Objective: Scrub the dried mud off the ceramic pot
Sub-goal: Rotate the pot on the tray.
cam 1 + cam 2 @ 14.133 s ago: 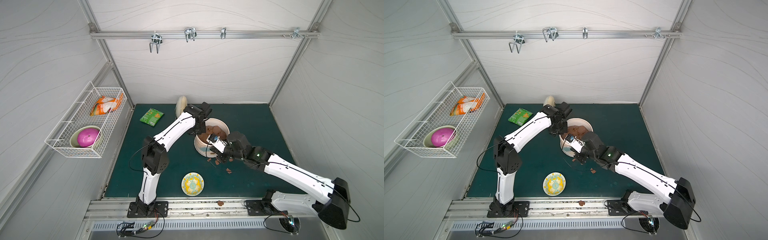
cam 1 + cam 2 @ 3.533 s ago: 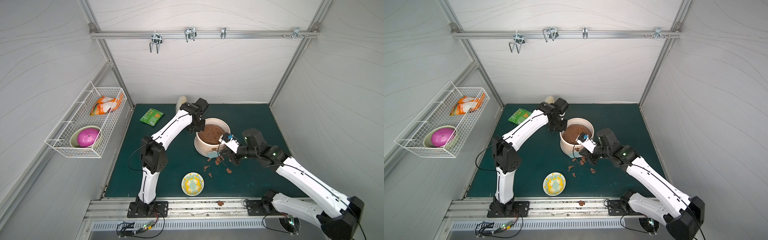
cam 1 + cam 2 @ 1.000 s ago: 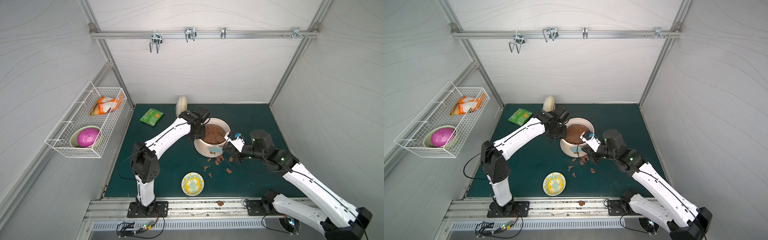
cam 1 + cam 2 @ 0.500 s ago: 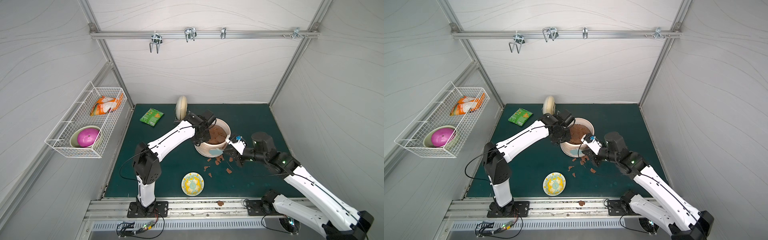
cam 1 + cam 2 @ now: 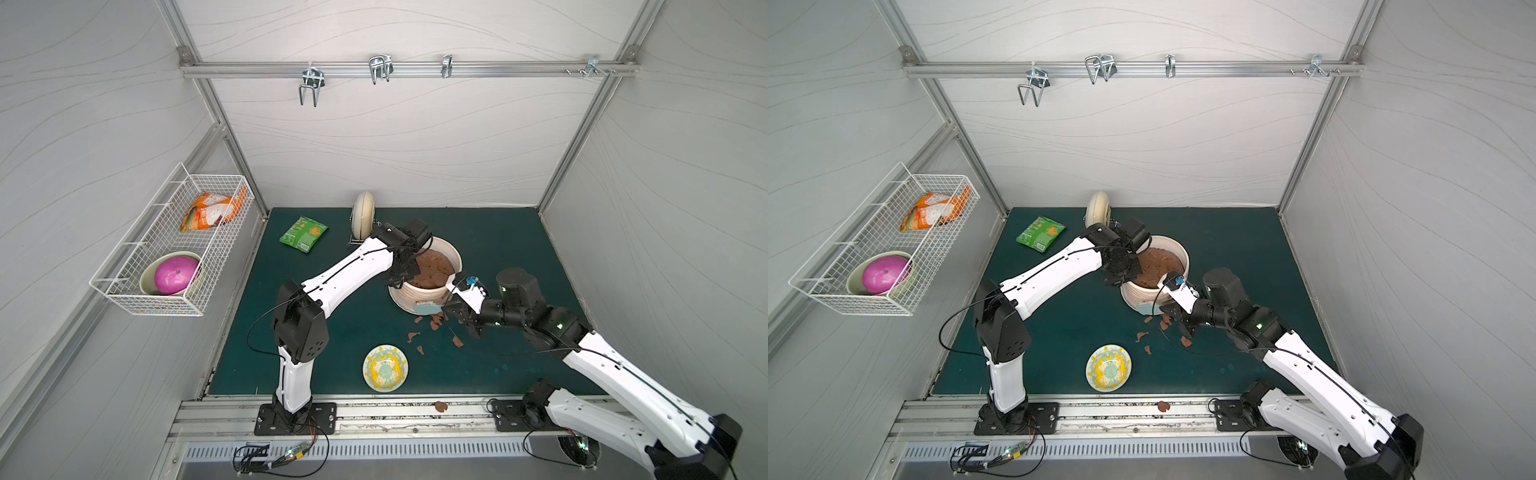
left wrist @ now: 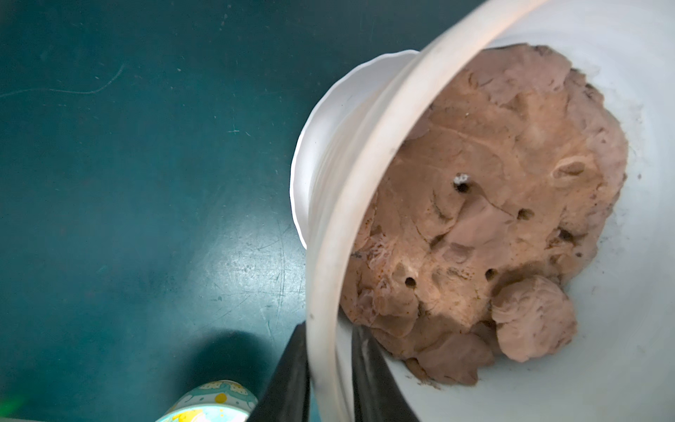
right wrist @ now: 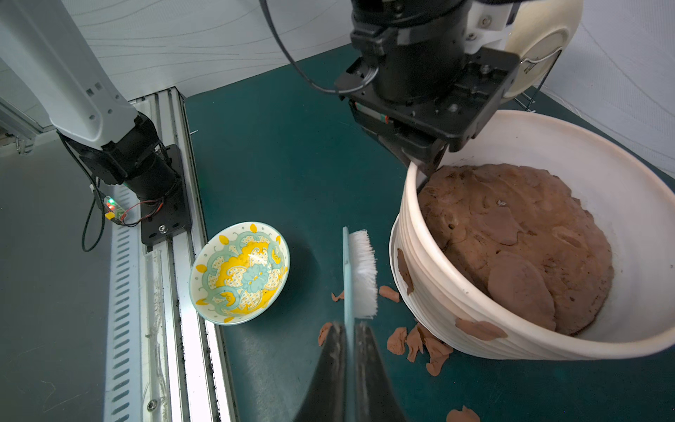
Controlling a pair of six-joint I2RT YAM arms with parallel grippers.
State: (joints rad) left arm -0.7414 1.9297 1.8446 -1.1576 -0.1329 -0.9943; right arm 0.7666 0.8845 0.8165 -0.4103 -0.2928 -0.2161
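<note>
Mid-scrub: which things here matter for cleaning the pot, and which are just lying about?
In the job: ceramic pot; dried mud on its wall; brush in the right gripper; left gripper astride the pot's rim.
Lying about: patterned dish; green packet; wire basket with its bowl, ball and orange packet.

A yellow-patterned dish [image 5: 385, 368] sits near the mat's [image 5: 365, 328] front edge, a green packet [image 5: 303, 233] toward its back. The wire basket [image 5: 220, 253] holds an orange packet [image 5: 210, 211] and 1 pink ball [image 5: 176, 274].
</note>
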